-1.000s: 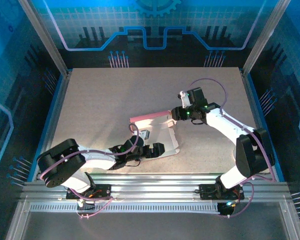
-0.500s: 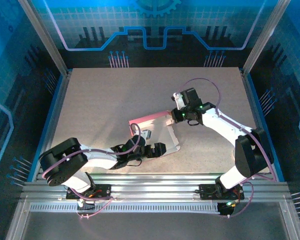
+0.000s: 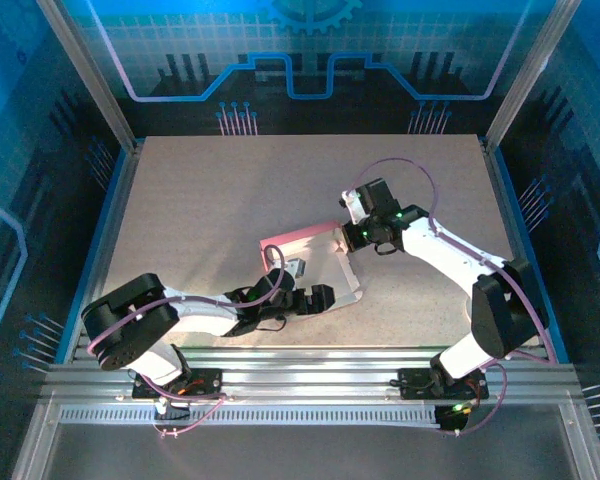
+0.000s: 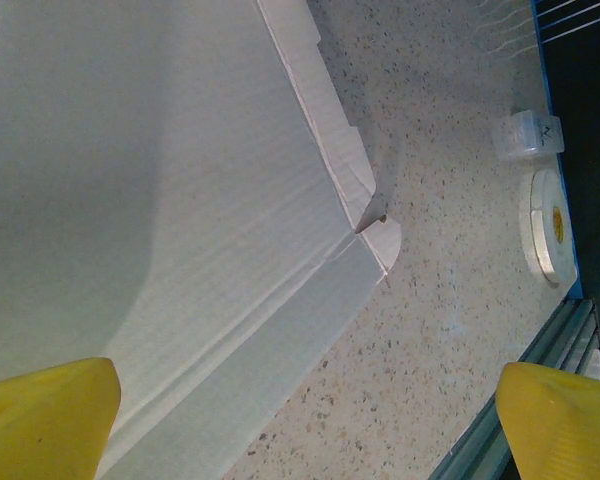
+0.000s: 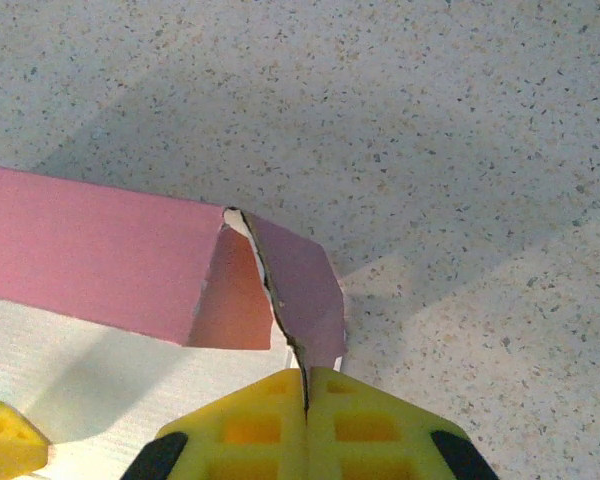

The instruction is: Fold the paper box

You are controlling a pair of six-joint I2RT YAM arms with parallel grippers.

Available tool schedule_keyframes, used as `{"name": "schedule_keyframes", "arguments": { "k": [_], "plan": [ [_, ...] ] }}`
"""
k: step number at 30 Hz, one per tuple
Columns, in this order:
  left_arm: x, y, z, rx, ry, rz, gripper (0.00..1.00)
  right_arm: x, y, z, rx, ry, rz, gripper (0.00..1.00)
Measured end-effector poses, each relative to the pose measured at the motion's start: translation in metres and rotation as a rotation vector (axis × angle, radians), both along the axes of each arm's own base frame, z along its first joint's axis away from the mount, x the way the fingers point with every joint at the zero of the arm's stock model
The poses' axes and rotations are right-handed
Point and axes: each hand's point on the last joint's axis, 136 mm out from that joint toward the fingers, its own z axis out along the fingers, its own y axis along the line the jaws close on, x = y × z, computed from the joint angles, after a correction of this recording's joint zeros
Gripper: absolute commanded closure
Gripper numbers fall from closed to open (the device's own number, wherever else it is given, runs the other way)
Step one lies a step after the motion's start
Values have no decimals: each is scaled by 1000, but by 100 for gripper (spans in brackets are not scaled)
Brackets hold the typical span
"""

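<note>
One big speckled table (image 3: 200, 200) under everything. Mid-table, a bit to the right: the paper box (image 3: 328, 272), lying as a mostly flat sheet, whitish face up. Far edge folded up into a long pink wall (image 3: 295, 240), running left to right, with the right end a touch farther from the arm bases. From that wall, whitish card stretching back toward the near side of the table. Hard to tell which way is longer for the whole sheet.

From the left wrist: fold lines across the whitish card, and a small rounded corner tab (image 4: 380, 240) lying on the table.

Left gripper (image 3: 317, 297) at the near edge of the sheet. Yellow fingers (image 4: 50, 410) spread wide apart, one over the card, the other over bare table, holding nothing.

Right gripper (image 3: 348, 236) at the right end of the pink wall. Fingers pressed together, pinching a small pink end flap (image 5: 300, 285) that stands up between them.

Off by the blue table edge, well apart from the box: a flat white round thing (image 4: 547, 225) and a tiny clear tub (image 4: 525, 135).
</note>
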Motion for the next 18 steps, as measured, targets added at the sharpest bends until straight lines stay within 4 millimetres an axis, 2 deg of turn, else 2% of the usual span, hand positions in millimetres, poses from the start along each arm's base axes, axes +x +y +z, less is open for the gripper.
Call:
{"name": "schedule_keyframes", "arguments": {
  "k": [10, 18],
  "plan": [
    [0, -2, 0, -2, 2, -4, 2, -8, 8, 17, -11, 29, 31, 97],
    [1, -2, 0, -3, 2, -4, 3, -13, 15, 9, -20, 54, 45, 98]
  ]
}}
